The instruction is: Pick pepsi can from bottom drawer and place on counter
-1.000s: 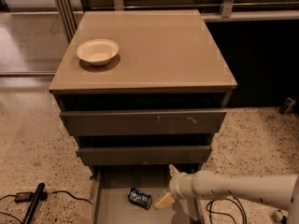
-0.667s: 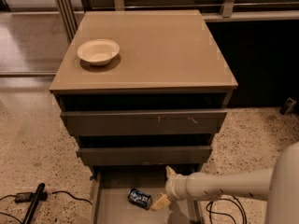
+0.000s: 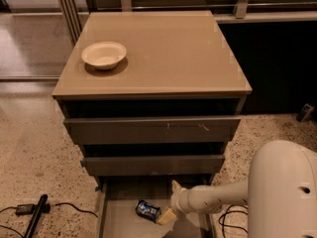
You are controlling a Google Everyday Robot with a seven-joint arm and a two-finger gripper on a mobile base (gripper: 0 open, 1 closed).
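Can (image 3: 147, 209): lies on its side on the bottom drawer (image 3: 124, 222) floor, long axis roughly left-right, just left of your tool (image 3: 171, 201), whose fingers stand spread and empty, lower tip nearly touching it.

The dark-blue can (image 3: 147, 210) lies on its side on the floor of the pulled-out drawer (image 3: 121, 224), near its middle. The gripper (image 3: 170, 201) hangs inside the drawer just beside the can, fingers spread. The glossy tan counter (image 3: 168, 53) lies above the drawer.
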